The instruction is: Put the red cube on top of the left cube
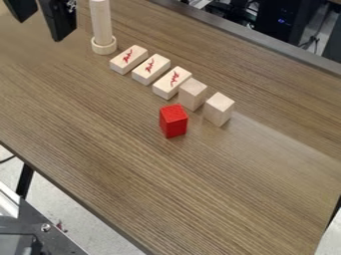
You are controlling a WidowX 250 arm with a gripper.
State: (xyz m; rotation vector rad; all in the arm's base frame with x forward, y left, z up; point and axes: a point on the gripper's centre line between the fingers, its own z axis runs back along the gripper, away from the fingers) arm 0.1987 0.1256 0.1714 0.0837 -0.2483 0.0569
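While the widely parted fingers (pixel 57 21) hold nothing, well apart from them the red cube (pixel 174 121) stands near the left cube (pixel 192 94), presumably bare-topped for stacking

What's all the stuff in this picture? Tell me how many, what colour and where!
Red block: 1, red, middle of the table, in front of the cubes
Plain wooden cubes: 2, pale, side by side behind the red block
Flat wooden blocks with red marks: 3, pale, in a row left of the cubes
Upright wooden rod with round foot: 1, pale, upper left
Wood-grain table: 1, brown, under the blocks
Equipment: dark, top right; I can't tell the count
Two-finger gripper: 1, black, top left, fingers apart
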